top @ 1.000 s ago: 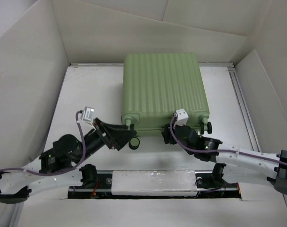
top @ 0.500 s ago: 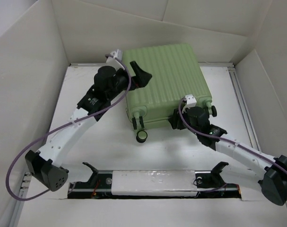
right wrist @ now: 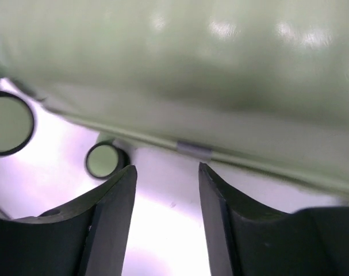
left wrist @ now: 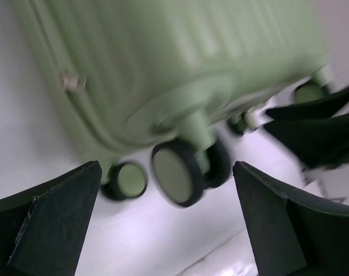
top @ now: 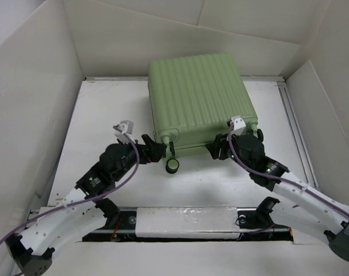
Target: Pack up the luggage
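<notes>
Arms, two of them, white with black joints, reach in from the near edge at six o'clock across a white surface [top: 105,115].

The left hand [top: 156,148] sits low at about seven o'clock of the luggage [top: 197,95], just beside its near left corner. Its fingers are spread wide and grasp nothing. In the left wrist view, a black caster wheel [left wrist: 180,172] with a pale green hub sits between them, untouched. The wide spread probably lets the hand take in the bulky wheeled corner to steady or shift the case.

The right hand [top: 217,148] sits at about five o'clock of the luggage, close against its near right corner. Its fingers stand partly apart, with only bare surface showing between them, so it too holds nothing. Its camera looks along the seam where the two shells meet, and a small grey tab [right wrist: 194,150] lies just beyond the fingertips. This is possibly the zip pull it is lining up on, but blur leaves that uncertain.

The luggage, pale green and ribbed, lies flat and closed, spreading from the centre of the surface toward twelve o'clock, with its wheels pointing back toward six. Lying shell-up puts the seam within reach of both hands. Opening appears to be the step in hand, with packing not yet begun.

Plain white walls [top: 134,40] enclose the far side from nine through twelve to three o'clock.
</notes>
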Controlling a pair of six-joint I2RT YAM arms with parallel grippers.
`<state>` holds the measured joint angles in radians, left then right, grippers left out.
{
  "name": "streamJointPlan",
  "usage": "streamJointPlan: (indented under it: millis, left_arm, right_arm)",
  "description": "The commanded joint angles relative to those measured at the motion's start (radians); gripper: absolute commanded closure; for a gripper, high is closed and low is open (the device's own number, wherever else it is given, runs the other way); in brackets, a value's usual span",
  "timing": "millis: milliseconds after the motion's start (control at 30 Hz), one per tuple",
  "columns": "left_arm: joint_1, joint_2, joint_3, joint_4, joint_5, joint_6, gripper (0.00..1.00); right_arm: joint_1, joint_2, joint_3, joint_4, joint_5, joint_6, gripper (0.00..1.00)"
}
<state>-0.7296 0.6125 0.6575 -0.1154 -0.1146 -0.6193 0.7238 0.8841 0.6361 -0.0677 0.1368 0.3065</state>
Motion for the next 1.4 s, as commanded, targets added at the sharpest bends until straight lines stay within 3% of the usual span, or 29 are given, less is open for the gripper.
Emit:
streamJointPlan:
  millis: [0,67,100,200,267,300,333,433,600,700,900,1000,1167,1367]
  left_arm:
    - [-0.028,0.018,-0.074,0.025,-0.028,-0.017,0.03]
    - [-0.028,0.053,-0.088,0.083,0.004,-0.017,0.01]
    - [-0.028,0.062,-0.097,0.104,0.022,-0.017,0.01]
    - [-0.028,0.090,-0.107,0.172,0.085,-0.017,0.01]
    - [-0.028,0.101,-0.107,0.184,0.085,-0.017,0.01]
    - [-0.028,0.101,-0.107,0.184,0.085,-0.017,0.01]
    - [-0.028,0.110,-0.107,0.203,0.095,-0.017,0.01]
    - [-0.068,0.110,-0.116,0.237,0.104,-0.017,0.01]
    - [-0.188,0.144,-0.104,0.247,-0.020,-0.017,0.01]
    - [-0.231,0.144,-0.095,0.247,-0.065,-0.017,0.01]
    - [-0.231,0.124,-0.104,0.247,-0.119,-0.008,0.01]
    - [-0.231,0.144,-0.104,0.247,-0.129,0.004,0.01]
    - [-0.231,0.141,-0.116,0.269,-0.120,0.004,0.01]
    - [-0.231,0.141,-0.137,0.287,-0.129,0.004,0.01]
  right_arm:
    - [0.043,-0.103,0.027,-0.070,0.104,0.041,0.48]
    - [0.054,-0.164,-0.057,-0.070,0.193,0.080,0.55]
    - [0.054,-0.228,-0.093,-0.070,0.220,0.130,0.67]
    - [0.054,-0.350,-0.222,-0.058,0.345,0.201,0.84]
    - [0.054,-0.402,-0.272,-0.058,0.414,0.256,0.85]
    - [0.045,-0.427,-0.315,-0.058,0.473,0.278,0.82]
    - [0.045,-0.471,-0.334,-0.058,0.503,0.301,0.73]
    - [0.034,-0.540,-0.404,0.003,0.570,0.356,0.64]
    - [-0.023,-0.562,-0.461,0.137,0.643,0.345,0.52]
    - [-0.075,-0.510,-0.484,0.229,0.595,0.316,0.39]
    - [-0.250,-0.332,-0.493,0.440,0.385,0.224,0.32]
    - [-0.343,-0.271,-0.484,0.523,0.230,0.152,0.32]
    - [-0.460,-0.156,-0.475,0.655,-0.023,0.080,0.42]
    - [-0.481,-0.097,-0.484,0.695,-0.057,0.080,0.46]
